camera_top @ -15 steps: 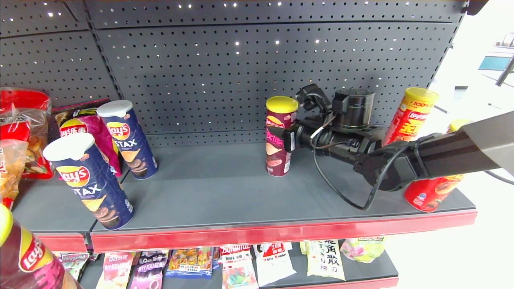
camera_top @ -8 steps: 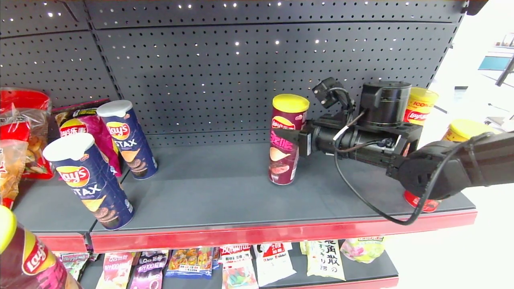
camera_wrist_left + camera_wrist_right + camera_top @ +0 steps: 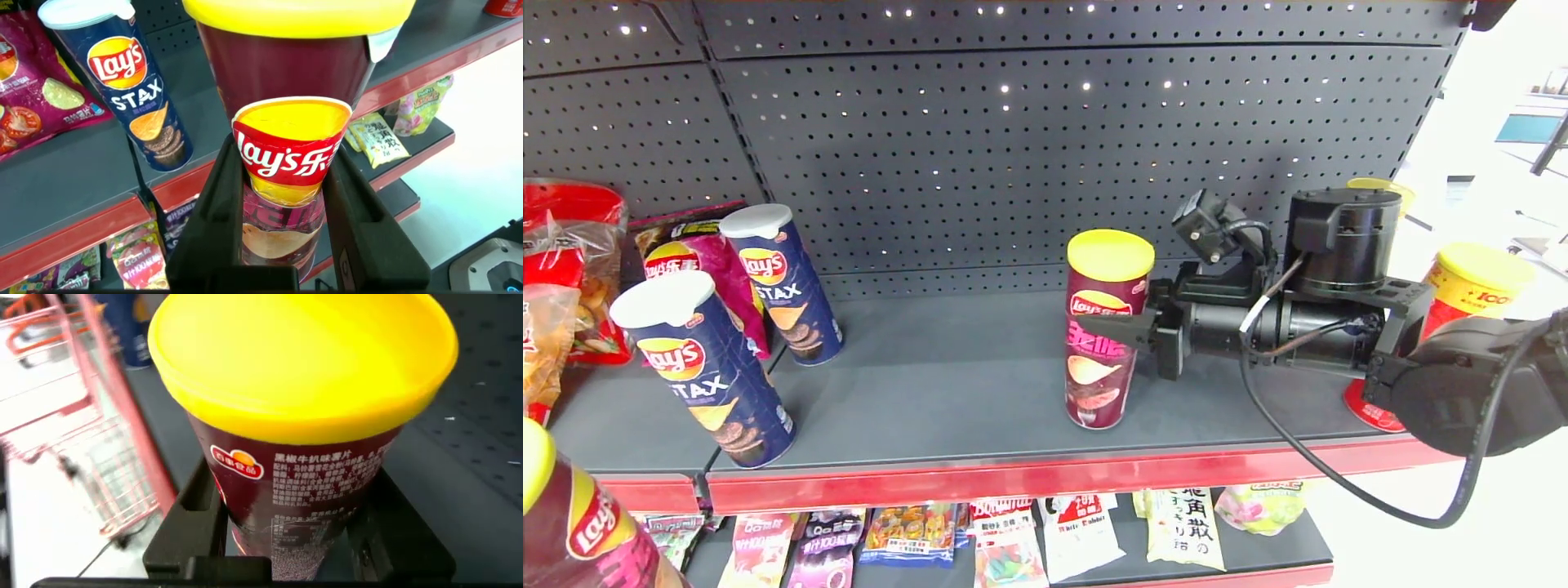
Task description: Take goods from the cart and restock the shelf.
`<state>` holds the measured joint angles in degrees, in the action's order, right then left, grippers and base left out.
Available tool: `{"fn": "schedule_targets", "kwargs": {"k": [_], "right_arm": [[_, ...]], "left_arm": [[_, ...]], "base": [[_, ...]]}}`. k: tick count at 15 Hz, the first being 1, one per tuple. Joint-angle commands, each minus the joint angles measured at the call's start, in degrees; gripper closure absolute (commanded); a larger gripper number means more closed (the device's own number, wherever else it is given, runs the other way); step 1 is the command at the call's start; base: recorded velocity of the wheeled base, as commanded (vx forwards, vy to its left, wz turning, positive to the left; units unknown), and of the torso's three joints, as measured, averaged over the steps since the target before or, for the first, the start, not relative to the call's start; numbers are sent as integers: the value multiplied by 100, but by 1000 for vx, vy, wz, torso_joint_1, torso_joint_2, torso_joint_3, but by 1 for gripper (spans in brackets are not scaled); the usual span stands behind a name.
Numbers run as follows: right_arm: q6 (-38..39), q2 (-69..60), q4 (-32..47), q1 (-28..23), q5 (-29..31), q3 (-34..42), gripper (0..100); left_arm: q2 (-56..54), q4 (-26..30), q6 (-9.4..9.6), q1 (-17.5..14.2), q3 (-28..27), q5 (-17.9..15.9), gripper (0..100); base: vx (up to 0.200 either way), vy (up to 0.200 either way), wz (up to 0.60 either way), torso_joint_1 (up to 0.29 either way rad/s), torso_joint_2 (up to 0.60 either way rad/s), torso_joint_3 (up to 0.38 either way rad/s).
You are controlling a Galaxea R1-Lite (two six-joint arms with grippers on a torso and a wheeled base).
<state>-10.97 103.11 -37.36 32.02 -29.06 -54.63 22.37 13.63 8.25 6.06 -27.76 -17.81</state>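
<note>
A maroon chip can (image 3: pixel 1104 327) with a yellow lid is held upright just above the grey shelf (image 3: pixel 947 384), close to its red front edge. My right gripper (image 3: pixel 1123 331) comes in from the right and is shut on the can's middle. In the right wrist view the same can (image 3: pixel 302 416) sits between the fingers of the right gripper (image 3: pixel 294 531). A second maroon can (image 3: pixel 572 523) shows at the lower left of the head view. My left gripper (image 3: pixel 286 188) is shut on that can (image 3: pixel 286 155), below shelf level.
Two blue cans (image 3: pixel 784 282) (image 3: pixel 707 367) and snack bags (image 3: pixel 564 269) stand on the shelf's left. Red cans (image 3: pixel 1462 302) stand at its right end behind my right arm. Packets (image 3: pixel 1013 539) fill the lower shelf. The red cart (image 3: pixel 73 433) is behind.
My right gripper has carried the maroon can from the back of the shelf toward its front edge. The left arm and its can have stayed put.
</note>
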Motion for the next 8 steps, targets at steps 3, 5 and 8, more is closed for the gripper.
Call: {"fn": "schedule_targets", "kwargs": {"k": [3, 5, 8], "right_arm": [[-1, 157, -8, 41, -188, -92, 100], [-1, 192, -8, 32, -196, -92, 100], [-10, 289, -17, 41, -196, -110, 100]], "left_arm": [[-40, 8, 1, 1, -2, 6, 100], [-40, -1, 1, 1, -2, 6, 100], [-40, 8, 1, 1, -10, 6, 100]], "base": [[0, 0, 0, 0, 0, 0], [0, 0, 0, 0, 0, 0], [0, 0, 0, 0, 0, 0]]}}
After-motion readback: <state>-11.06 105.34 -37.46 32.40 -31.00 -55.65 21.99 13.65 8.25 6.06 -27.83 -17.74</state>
